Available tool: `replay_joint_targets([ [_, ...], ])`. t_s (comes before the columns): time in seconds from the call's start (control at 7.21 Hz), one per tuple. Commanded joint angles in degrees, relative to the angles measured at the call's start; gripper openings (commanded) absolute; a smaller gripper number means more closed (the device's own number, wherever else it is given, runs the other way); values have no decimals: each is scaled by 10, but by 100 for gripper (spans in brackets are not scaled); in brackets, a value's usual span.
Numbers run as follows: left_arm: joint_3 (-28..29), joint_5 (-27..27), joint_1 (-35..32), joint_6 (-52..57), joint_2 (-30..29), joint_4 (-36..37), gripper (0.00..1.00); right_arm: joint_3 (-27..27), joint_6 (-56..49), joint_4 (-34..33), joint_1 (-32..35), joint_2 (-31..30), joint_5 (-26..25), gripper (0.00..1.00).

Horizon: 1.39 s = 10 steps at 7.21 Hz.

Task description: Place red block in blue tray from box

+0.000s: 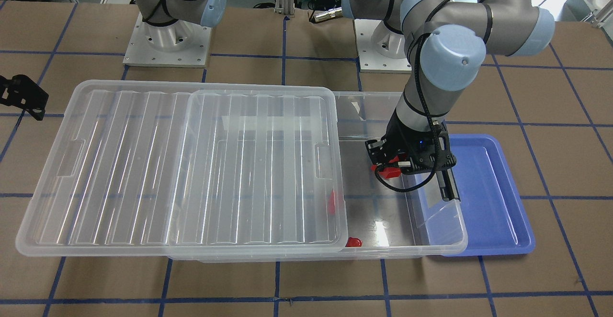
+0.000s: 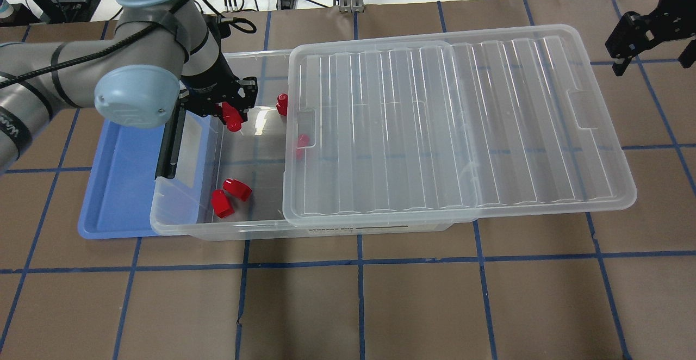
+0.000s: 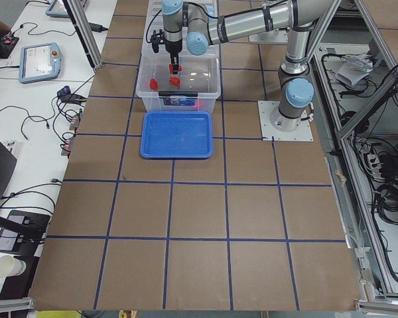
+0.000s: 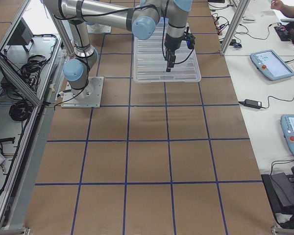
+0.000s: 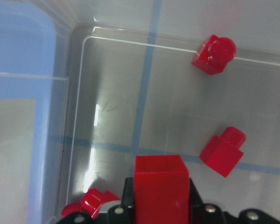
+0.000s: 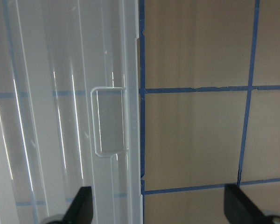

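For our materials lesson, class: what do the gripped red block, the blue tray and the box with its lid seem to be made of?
Red block: likely hard plastic, opaque and smooth with a faint sheen. Blue tray: probably moulded plastic, opaque with a smooth rounded rim. Box and lid: clear plastic; blue tape lines show through and the ribs glint.

Here's one red block (image 2: 234, 122), four more red blocks (image 2: 282, 104) (image 2: 301, 142) (image 2: 237, 188) (image 2: 221, 203) to add, so five in all! One blue tray (image 2: 117, 186), one clear box (image 2: 185, 225) and one ribbed lid (image 2: 462, 131) on a single counter (image 2: 380, 305). Two arms up there, the left arm (image 2: 136, 91) and the right arm (image 1: 191, 1), one gripper apiece: left gripper (image 2: 232, 115), right gripper (image 6: 161, 207), two total.
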Motion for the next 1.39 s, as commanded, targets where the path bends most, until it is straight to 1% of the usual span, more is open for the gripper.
replay_joint_targets([
  [0.0, 19, 4, 7, 37, 42, -64, 0, 2, -1, -3, 0, 5, 0, 100],
  [0.14, 23, 23, 13, 64, 54, -83, 0, 3, -1, -3, 0, 8, 0, 100],
  [0.28, 26, 46, 35, 99, 63, -90, 0, 3, -1, -3, 0, 8, 0, 100],
  [0.55, 17, 44, 84, 181, 68, -101, 0, 4, 0, -8, 0, 10, -1, 100],
  [0.69, 8, 41, 130, 261, 67, -101, 0, 7, -1, -8, -6, 23, -3, 100],
  [0.83, -2, 37, 190, 330, 50, -98, 0, 10, -1, -31, -7, 35, -9, 100],
  [0.97, -21, 1, 236, 393, 35, -73, 0, 12, -2, -50, -7, 37, -9, 100],
  [1.11, -43, -17, 261, 442, 19, -27, 0, 13, -8, -52, -9, 39, -11, 100],
  [1.25, -68, -18, 278, 456, -2, 24, 0, 17, -9, -52, -16, 42, -13, 100],
])
